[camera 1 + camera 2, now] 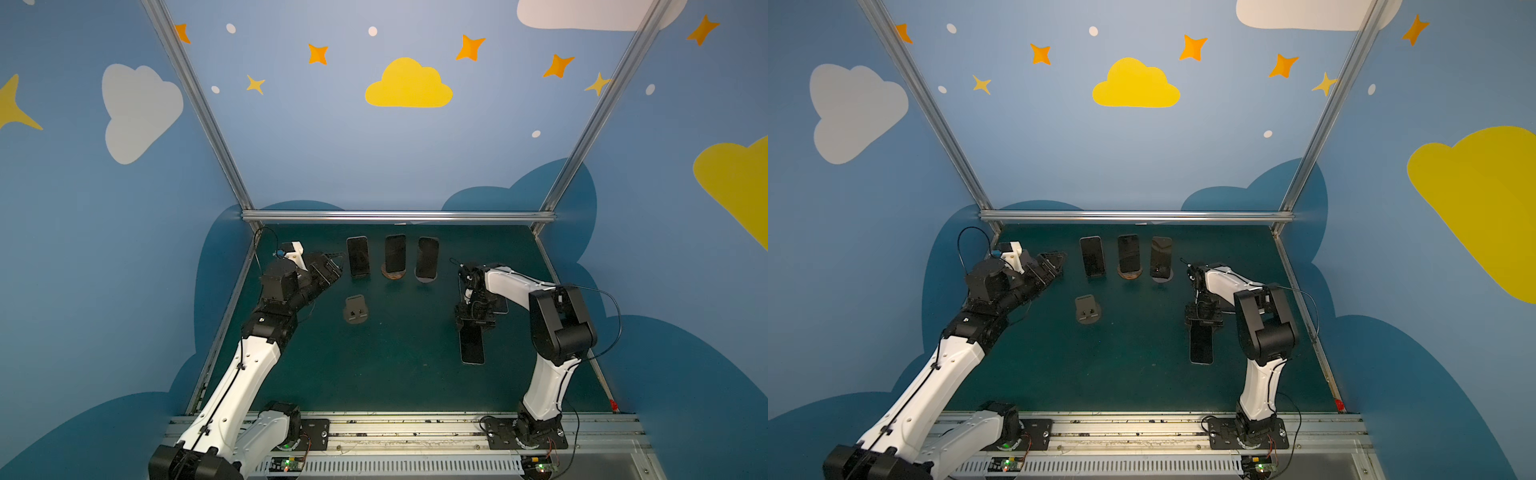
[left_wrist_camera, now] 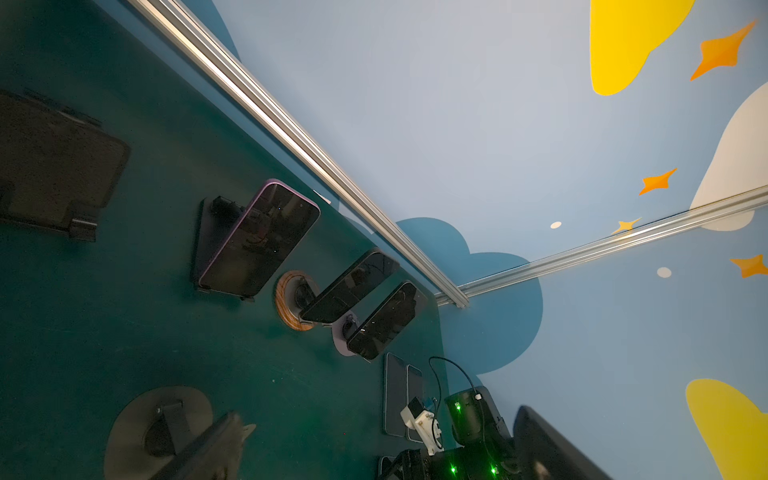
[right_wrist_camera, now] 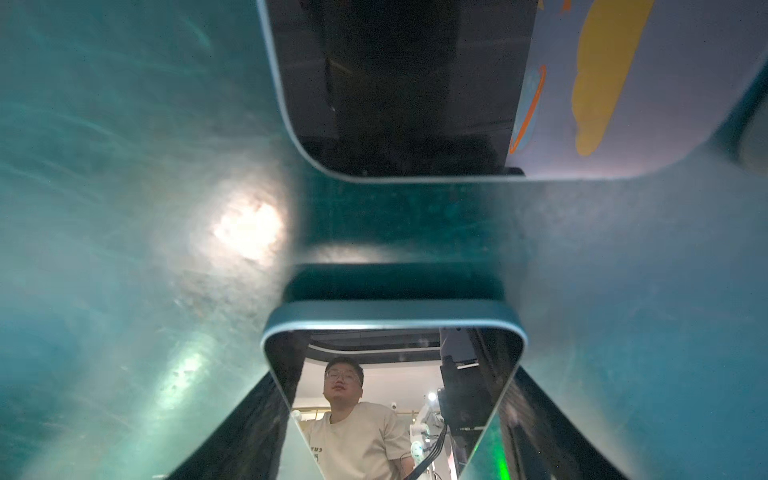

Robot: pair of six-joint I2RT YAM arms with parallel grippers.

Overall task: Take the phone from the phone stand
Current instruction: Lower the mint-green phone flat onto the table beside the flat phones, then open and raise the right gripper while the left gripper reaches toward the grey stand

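The left gripper [image 1: 334,268] hovers with its jaws spread wide, holding nothing, just beside the left phone [image 1: 358,256], which leans on its stand at the back of the table [image 1: 395,382]. Any sideways drift from there could clip that phone's edge and tip it off its ledge. The middle phone [image 1: 395,253] and right phone [image 1: 428,258] lean close alongside it, so one knock could take down the row. In front of them the bare stand [image 1: 355,309] sits apart from everything and looks safe unless the left forearm swings low over it. Further right, the phone [image 1: 472,347] is off any stand. The right gripper [image 1: 473,322] appears clamped across its far end, and its body reaches out low over the table towards the robot's base. I cannot tell whether it touches the surface. The grip sits at one end, on slick edges, so the long free end gives leverage, and the phone could pivot or slide out if the arm moves sharply. If the jaws part while the phone is tilted, it would slap down on its glass. Two flat phones [image 2: 394,395] lie near, under the right arm, and a careless retreat could drag the wrist or the phone across them.
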